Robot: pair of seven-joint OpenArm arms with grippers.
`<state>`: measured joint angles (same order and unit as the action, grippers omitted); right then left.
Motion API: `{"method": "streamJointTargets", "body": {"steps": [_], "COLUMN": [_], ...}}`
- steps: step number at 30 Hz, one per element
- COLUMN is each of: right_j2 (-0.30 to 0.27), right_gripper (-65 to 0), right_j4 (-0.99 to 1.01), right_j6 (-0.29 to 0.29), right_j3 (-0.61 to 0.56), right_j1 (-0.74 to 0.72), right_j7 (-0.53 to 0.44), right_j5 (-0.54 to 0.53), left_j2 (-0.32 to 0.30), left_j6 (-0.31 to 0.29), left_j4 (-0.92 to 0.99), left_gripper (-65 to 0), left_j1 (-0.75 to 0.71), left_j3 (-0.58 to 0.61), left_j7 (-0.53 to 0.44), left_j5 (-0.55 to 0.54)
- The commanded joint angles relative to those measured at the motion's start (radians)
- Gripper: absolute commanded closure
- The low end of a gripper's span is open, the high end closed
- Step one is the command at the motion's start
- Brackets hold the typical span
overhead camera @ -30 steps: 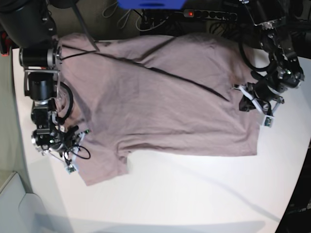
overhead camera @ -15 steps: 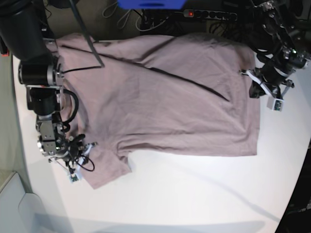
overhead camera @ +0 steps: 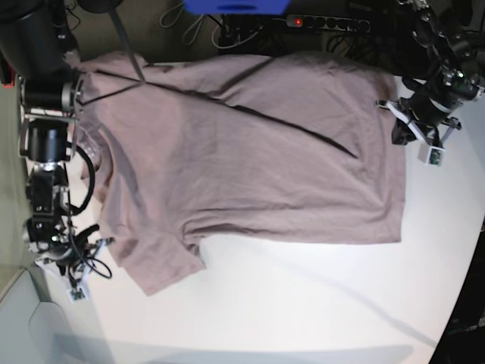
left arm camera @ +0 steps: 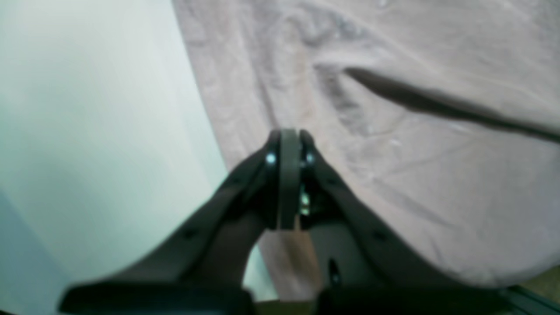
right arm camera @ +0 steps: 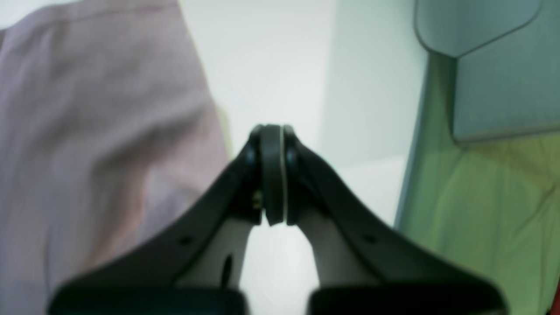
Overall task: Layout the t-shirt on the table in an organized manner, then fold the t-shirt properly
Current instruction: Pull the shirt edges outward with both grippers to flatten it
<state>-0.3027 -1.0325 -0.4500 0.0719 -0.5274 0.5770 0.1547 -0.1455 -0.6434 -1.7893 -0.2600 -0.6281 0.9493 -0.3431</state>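
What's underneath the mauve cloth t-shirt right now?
The mauve cloth t-shirt lies spread on the white smooth table, bare around it. Whatever lies beneath the cloth is hidden.

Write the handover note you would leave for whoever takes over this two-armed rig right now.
Left gripper: shut, empty, above the t-shirt near its hem edge.
Right gripper: shut, empty, over bare table beside the sleeve.
T-shirt: spread open on the white table, one long diagonal crease across the body; its top edge reaches the table's far edge.
Done: rough layout.
Left: smooth the crease, then every fold.
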Motion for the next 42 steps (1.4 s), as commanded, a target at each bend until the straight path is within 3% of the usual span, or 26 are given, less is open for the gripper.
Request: {"method": "streamJointTargets", "body": {"steps": [1, 6, 15, 18, 24, 29, 32, 38, 42], "right_j2": [-0.005, 0.001, 0.02, 0.02, 0.012, -0.045, -0.069, -0.088, -0.097], "right_gripper": [0.0, 0.0, 0.0, 0.0, 0.0, 0.0, 0.0, 0.0, 0.0], "right_j4": [-0.082, -0.308, -0.303, -0.2, 0.087, 0.28, 0.297, 0.297, 0.295], "right_j6": [-0.014, -0.014, -0.014, -0.014, -0.011, -0.01, -0.002, 0.112, 0.116], "right_j3": [0.013, 0.018, 0.021, 0.021, 0.019, 0.021, 0.021, 0.016, 0.019], "right_j1": [0.014, 0.218, 0.323, 0.301, 0.224, 0.122, 0.085, 0.014, -0.038], "right_j7": [0.013, 0.099, 0.096, 0.087, -0.051, -0.111, -0.114, -0.134, -0.142], "right_j5": [-0.008, -0.008, -0.008, -0.008, -0.007, -0.007, -0.007, -0.007, -0.007], "left_j2": [-0.01, -0.026, -0.044, -0.044, -0.044, -0.038, -0.036, -0.006, 0.001], "left_j6": [-0.002, -0.002, -0.002, -0.002, -0.002, -0.003, -0.003, -0.003, -0.003], "left_j4": [-0.016, -0.014, -0.014, -0.014, -0.014, -0.014, -0.014, -0.016, -0.014], "left_gripper": [-0.1, -0.1, -0.1, -0.1, -0.1, -0.1, -0.1, -0.1, -0.1], "left_j1": [0.009, 0.052, 0.078, 0.075, 0.052, 0.035, 0.034, 0.04, 0.04], "left_j3": [-0.003, -0.003, -0.003, -0.003, -0.023, -0.088, -0.089, -0.082, -0.082], "left_j7": [-0.017, -0.017, -0.017, -0.017, -0.017, -0.017, -0.017, -0.017, -0.017], "left_j5": [-0.014, -0.012, -0.012, -0.012, -0.017, -0.02, -0.02, -0.02, -0.02]}}
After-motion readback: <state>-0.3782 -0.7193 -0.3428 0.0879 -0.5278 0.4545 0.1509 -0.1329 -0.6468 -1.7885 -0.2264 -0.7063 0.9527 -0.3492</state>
